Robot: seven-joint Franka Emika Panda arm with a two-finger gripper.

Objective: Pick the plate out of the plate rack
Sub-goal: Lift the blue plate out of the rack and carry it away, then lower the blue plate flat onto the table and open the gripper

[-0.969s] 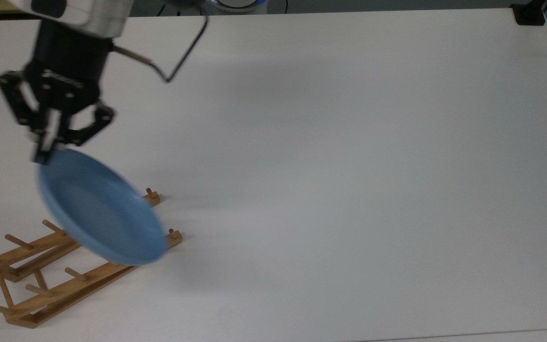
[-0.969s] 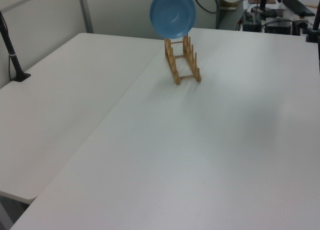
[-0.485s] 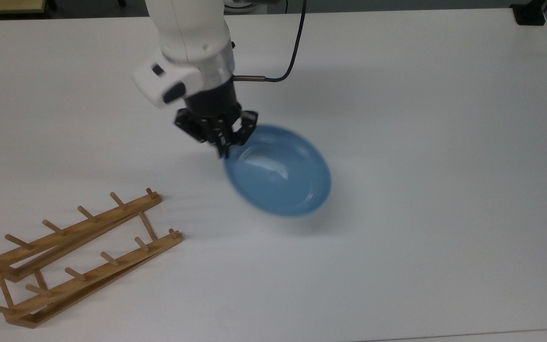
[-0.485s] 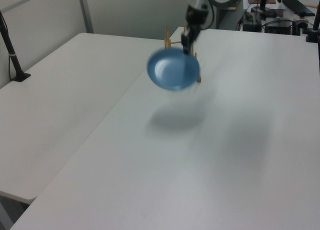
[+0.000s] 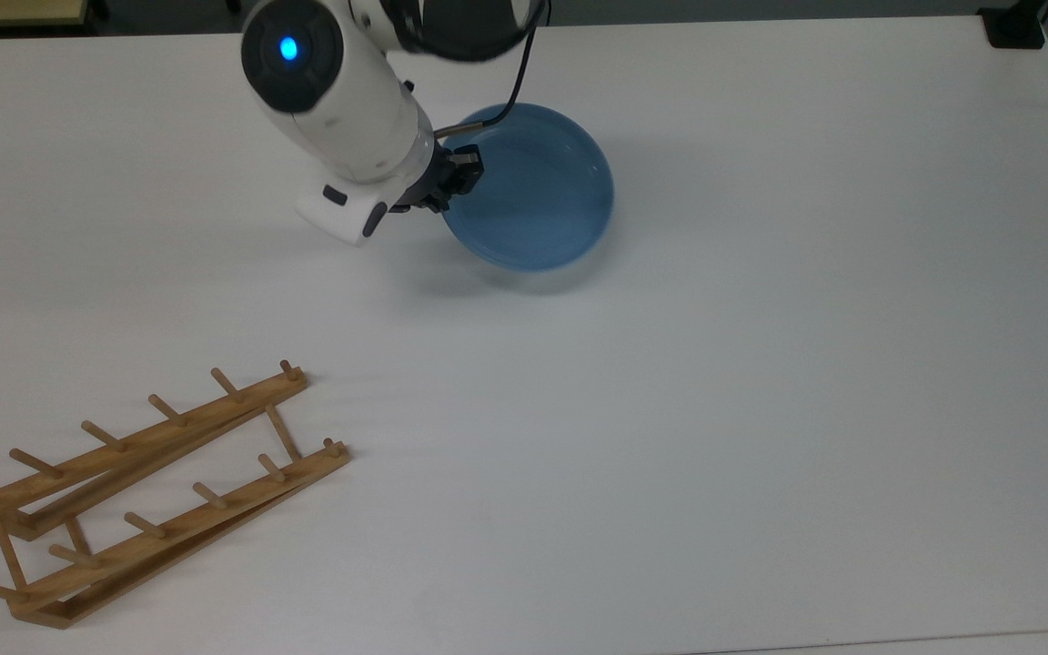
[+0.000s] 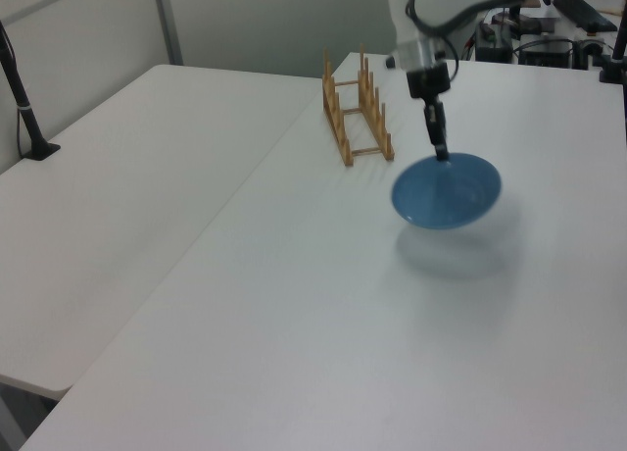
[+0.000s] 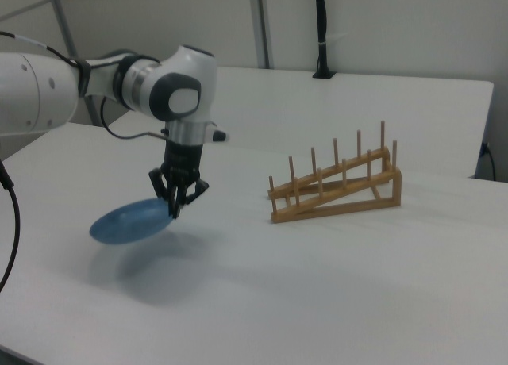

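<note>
Plate (image 5: 538,196) pinched by its rim in my claw (image 5: 448,186), hanging beside it; rack (image 5: 146,482) well apart. Risk: one-edge grip may slip, dropping it.

Probably a robotics lab or office test room. Indicated by: large white tables (image 6: 147,225) pushed edge to edge; grey partition walls (image 7: 381,32) with metal frame posts; black clamped pole (image 6: 22,103) at a table edge; cluttered desk (image 6: 558,25) with cables and equipment behind; white robot arm (image 7: 119,83) above the table.
</note>
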